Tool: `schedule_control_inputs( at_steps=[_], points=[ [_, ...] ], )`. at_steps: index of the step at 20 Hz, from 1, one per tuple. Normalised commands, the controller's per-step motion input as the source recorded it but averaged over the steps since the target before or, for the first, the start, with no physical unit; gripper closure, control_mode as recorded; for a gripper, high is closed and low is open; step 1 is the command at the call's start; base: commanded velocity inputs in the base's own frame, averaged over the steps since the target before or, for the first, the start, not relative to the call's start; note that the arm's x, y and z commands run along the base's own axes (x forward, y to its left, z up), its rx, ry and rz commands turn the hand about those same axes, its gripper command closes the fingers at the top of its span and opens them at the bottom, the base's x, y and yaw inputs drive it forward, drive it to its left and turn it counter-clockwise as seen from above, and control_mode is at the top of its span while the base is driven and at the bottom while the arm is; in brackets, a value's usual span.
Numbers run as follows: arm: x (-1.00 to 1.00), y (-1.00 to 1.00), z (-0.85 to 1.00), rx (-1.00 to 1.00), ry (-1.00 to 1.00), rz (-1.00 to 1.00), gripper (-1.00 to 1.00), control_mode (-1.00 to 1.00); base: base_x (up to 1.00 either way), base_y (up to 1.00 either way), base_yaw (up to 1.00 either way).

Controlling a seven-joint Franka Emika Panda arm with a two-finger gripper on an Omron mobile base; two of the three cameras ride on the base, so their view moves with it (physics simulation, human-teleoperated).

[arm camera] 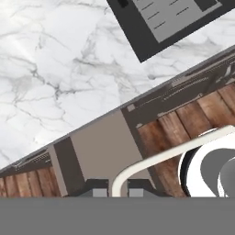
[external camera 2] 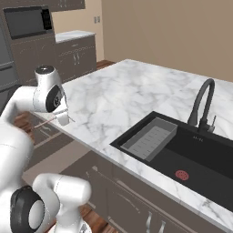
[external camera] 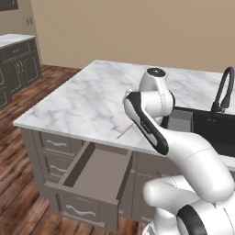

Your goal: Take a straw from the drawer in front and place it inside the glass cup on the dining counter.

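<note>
While the drawer [external camera: 94, 176] stood open, the straw [external camera: 124, 131] was seen held in the clenched end effector [arm camera: 114, 192] above the surface [external camera: 92, 98] edge; slippage was judged possible; the glass cup wasn't located.

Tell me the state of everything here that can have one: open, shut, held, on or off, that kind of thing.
drawer: pulled open, nothing showing on its floor.
straw: out of the drawer, gripped in the jaws, lifted at the edge of the dining counter.
jaws: shut on the straw.
narrower drawers: shut.
faucet: off, no water running.
sink: dry, with a grey tray inside.
microwave: door shut.
</note>
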Motion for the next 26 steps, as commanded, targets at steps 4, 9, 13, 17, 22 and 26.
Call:
schedule_control_inputs(
  at_steps=[4, 9, 13, 17, 22, 26],
  points=[
    [0.0, -0.2, 0.0, -0.07, 0.0, 0.0, 1.0, -1.0, 0.0, 0.0, 0.0],
    [-0.02, -0.07, 0.0, -0.03, 0.0, 0.0, 1.0, 1.0, -0.5, -0.26, -0.01],
    [0.0, 0.0, 0.0, 0.0, 0.0, 0.0, 1.0, 1.0, -1.0, -0.66, -0.05],
    [0.0, 0.0, 0.0, 0.0, 0.0, 0.0, 1.0, 1.0, -0.62, -0.85, -0.07],
    [0.0, 0.0, 0.0, 0.0, 0.0, 0.0, 1.0, 1.0, -0.23, -1.0, -0.27],
    [0.0, 0.0, 0.0, 0.0, 0.0, 0.0, 1.0, 1.0, -0.13, -1.0, -0.53]
  ],
)
